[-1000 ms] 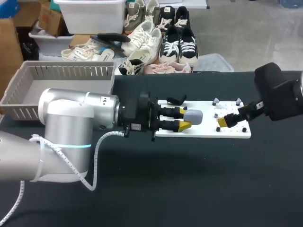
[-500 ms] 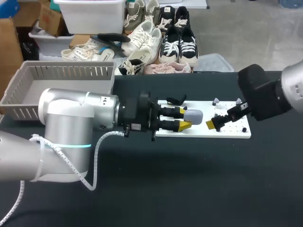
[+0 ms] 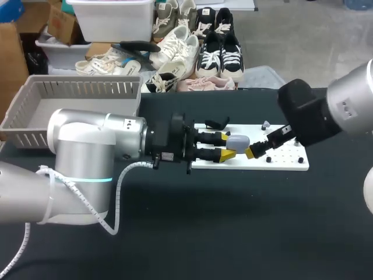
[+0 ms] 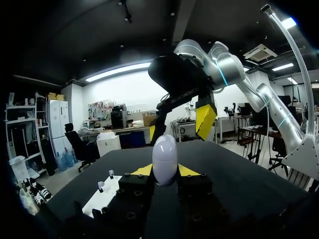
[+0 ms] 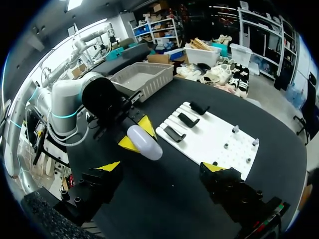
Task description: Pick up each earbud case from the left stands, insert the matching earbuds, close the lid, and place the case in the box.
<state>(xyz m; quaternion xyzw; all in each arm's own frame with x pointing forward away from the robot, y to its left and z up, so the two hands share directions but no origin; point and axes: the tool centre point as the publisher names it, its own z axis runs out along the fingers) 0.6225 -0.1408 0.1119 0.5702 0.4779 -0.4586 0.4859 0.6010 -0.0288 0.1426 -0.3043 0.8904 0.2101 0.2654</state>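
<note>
Over the black worktop point(image 3: 233, 233), your left claw point(image 3: 226, 146) is clamping the pale grey oval earbud case point(image 3: 239, 143), presenting it to your right claw point(image 3: 252, 152), whose fingers are standing apart.

The left arm point(image 3: 99, 146) lies level across the table from the left, the left gripper point(image 3: 228, 147) clamped with 2 yellow tips on the grey earbud case point(image 3: 239, 142). The right arm point(image 3: 344, 108) slants in from the right, the right gripper point(image 5: 160, 167) spread wide, seemingly just short of the case.
</note>
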